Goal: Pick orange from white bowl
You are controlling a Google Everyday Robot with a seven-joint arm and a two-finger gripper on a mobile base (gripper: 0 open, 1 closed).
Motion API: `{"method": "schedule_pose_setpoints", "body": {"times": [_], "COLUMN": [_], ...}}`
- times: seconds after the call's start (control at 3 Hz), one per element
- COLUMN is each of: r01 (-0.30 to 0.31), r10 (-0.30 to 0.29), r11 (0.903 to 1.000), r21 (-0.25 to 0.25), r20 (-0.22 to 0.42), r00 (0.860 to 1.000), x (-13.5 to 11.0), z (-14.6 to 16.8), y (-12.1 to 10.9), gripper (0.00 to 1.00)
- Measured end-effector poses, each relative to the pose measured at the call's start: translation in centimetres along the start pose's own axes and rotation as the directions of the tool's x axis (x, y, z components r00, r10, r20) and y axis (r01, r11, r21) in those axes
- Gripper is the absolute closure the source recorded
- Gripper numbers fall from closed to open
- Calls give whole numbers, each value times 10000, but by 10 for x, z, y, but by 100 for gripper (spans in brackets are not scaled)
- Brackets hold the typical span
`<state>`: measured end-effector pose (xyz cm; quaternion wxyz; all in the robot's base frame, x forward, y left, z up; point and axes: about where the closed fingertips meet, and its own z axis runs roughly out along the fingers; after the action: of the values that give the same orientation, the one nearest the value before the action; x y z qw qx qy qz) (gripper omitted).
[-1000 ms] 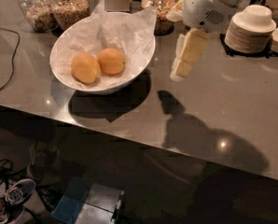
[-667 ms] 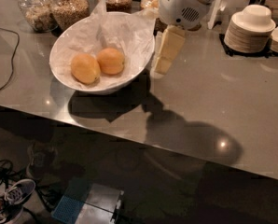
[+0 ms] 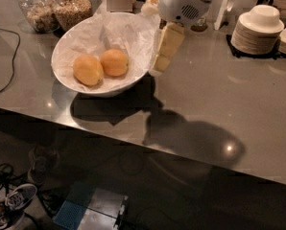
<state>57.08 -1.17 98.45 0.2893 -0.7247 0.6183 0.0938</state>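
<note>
The white bowl (image 3: 66, 49), wide and lined with crumpled white paper, stands on the grey counter at the left. Two round fruits lie side by side in it. The orange (image 3: 114, 62) is the right one, with deeper orange skin. The left fruit (image 3: 88, 70) is paler and yellower. My gripper (image 3: 158, 67) hangs down from the white arm just outside the bowl's right rim, right of the orange and apart from it. It holds nothing that I can see.
Two glass jars (image 3: 54, 6) of grain stand behind the bowl. A stack of small white dishes (image 3: 259, 30) is at the back right. A black cable (image 3: 8, 61) runs along the left. The counter's front edge (image 3: 133, 145) crosses below the bowl.
My gripper has moved left across the counter, from its middle to the bowl's right rim. The bowl and fruits have not moved.
</note>
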Motion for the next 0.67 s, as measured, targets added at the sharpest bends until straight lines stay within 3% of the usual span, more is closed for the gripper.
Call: {"method": "schedule_pose_setpoints", "body": {"times": [0.67], "r01": [1181], "r10": [-1216], "r11": [9921], "r21": [410], "r20": [948], "r00": [9880], "x": [-62], "z": [13], "y": [-64], "gripper": [0]}}
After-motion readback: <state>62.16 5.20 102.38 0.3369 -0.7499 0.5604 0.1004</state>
